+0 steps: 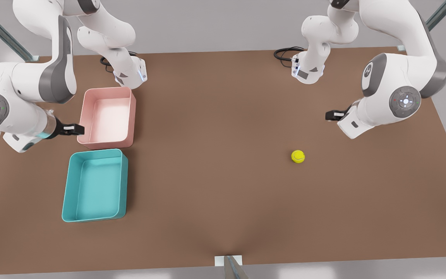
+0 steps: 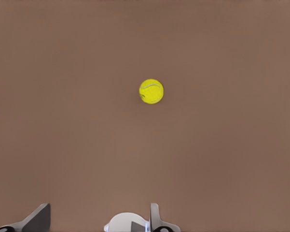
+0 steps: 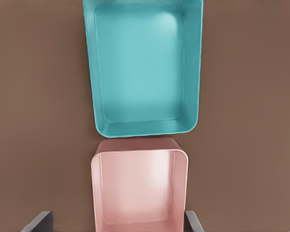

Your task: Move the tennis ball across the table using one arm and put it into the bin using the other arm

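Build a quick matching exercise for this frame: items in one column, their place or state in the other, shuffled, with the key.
Items:
1. tennis ball
2. pink bin
3. teal bin
4. left claw

Descriptions:
A. empty, nearest the front view's bottom edge
B. open, above bare table near the ball
C. loose on the table, on the front view's right
D. empty, beside the right claw

Pairs: 1-C, 2-D, 3-A, 4-B

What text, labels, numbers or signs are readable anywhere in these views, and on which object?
None readable.
Tennis ball: a pale seam, no brand print.
Pink bin and teal bin: plain, unmarked.
Table: plain brown.
Arm joint caps: small lit symbols, no letters or digits legible.
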Motion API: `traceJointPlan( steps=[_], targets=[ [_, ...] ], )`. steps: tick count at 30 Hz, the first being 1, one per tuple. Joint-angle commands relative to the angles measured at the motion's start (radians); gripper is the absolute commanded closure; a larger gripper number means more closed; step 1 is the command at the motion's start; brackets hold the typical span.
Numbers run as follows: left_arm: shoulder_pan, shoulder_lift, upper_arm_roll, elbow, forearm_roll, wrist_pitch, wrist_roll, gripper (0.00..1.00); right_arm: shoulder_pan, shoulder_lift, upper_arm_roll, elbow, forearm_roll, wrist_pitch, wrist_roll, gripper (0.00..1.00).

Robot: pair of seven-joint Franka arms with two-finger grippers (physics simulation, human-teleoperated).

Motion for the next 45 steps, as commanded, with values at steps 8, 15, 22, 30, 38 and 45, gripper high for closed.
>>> traceJointPlan(
  steps=[8, 15, 22, 30, 38, 45],
  targets=[
    [0.027, 0.215, -0.004, -0.074, -0.085, 0.455, 0.355, 0.79, -0.008, 0.017, -0.009, -0.01, 0.03, 0.102, -0.013, 0.0],
    [0.027, 0.259, -0.006, -0.32, -0.032, 0.722, 1.676, 0.79, -0.002, 0.033, -0.004, -0.001, 0.049, 0.08, -0.011, 0.0],
    [0.038, 0.291, -0.017, -0.41, 0.031, 0.893, 1.952, 0.79, 0.001, 0.04, -0.003, 0.001, 0.049, 0.079, -0.008, 0.0],
    [0.043, 0.304, -0.02, -0.459, 0.037, 0.821, 1.466, 0.79, 0.012, 0.048, -0.004, 0.01, 0.043, 0.077, -0.016, 0.0],
    [0.023, 0.339, -0.02, -0.485, 0.096, 0.836, 1.511, 0.79, 0.013, 0.056, -0.004, 0.014, 0.044, 0.059, -0.013, 0.0],
    [0.0, 0.365, -0.02, -0.485, 0.092, 0.836, 1.418, 0.79, 0.013, 0.062, -0.004, 0.021, 0.043, 0.057, -0.019, 0.0]
  ],
)
